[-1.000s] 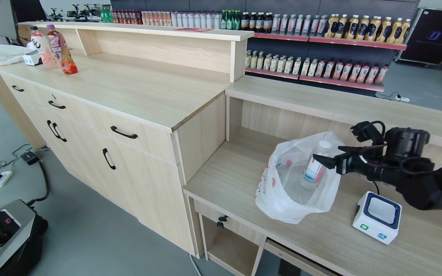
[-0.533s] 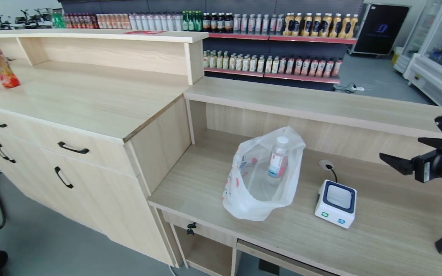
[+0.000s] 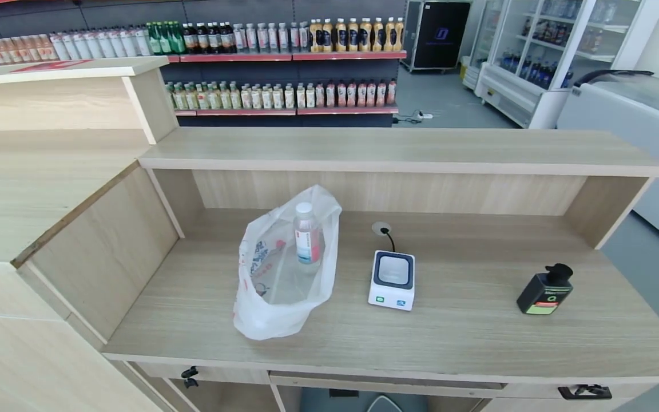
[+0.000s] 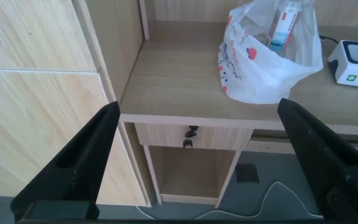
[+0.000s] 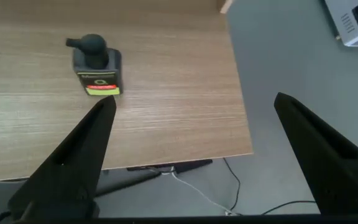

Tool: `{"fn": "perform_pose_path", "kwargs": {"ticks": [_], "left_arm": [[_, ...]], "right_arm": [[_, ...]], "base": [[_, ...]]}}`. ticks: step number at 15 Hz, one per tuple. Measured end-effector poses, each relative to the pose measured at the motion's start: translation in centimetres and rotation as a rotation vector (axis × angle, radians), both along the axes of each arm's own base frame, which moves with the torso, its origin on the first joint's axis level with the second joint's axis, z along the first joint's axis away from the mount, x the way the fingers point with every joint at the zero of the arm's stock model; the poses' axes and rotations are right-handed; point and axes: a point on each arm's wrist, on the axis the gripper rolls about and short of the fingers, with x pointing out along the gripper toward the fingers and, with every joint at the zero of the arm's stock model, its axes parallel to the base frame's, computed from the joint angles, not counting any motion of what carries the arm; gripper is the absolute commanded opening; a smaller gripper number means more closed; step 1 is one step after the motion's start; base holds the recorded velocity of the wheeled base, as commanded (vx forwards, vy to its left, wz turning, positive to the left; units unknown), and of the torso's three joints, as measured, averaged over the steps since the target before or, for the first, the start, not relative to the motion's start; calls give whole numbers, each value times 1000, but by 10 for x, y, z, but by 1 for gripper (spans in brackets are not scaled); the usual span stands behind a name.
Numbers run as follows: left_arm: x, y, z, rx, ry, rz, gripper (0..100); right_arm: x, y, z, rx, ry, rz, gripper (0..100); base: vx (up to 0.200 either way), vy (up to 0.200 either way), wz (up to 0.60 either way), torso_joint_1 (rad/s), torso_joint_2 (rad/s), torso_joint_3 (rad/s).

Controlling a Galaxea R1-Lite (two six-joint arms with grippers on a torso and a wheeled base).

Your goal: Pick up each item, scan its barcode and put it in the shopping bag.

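Note the left gripper (image 4: 197, 104) spread wide and empty before the counter's (image 3: 478, 337) front, short of the thin, floppy shopping bag (image 3: 261, 312) with a clear drink bottle (image 3: 307, 234) upright inside and the barcode scanner (image 3: 391, 280) just beside. Expect the black pump bottle (image 3: 542, 292), standing well right of the scanner, to be stiff, smooth and probably light. Take it across the squat body below the pump head with the right gripper (image 5: 192, 98), likewise gaping and empty, off the counter's right end.
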Motion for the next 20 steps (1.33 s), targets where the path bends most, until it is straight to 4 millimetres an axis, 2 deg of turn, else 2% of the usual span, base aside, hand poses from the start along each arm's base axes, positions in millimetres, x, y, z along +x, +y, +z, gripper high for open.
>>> {"fn": "perform_pose_path", "kwargs": {"ticks": [3,6,10,14,16,20], "left_arm": [[0,0,0,0,0,0,100],[0,0,0,0,0,1,100],[0,0,0,0,0,1,100],[0,0,0,0,0,1,100],[0,0,0,0,0,1,100],[0,0,0,0,0,1,100]], "right_arm": [[7,-27,-26,12,22,18,100],[4,-60,-55,-39,75,132,100],[21,-87,-72,4,71,178,100],[54,-92,-87,58,42,340,100],[70,-86,-95,42,43,433,100],[86,-72,-111,15,68,552,100]], "base": [[0,0,0,0,0,0],[0,0,0,0,0,0],[0,0,0,0,0,0],[0,0,0,0,0,0],[0,0,0,0,0,0],[0,0,0,0,0,0]]}}
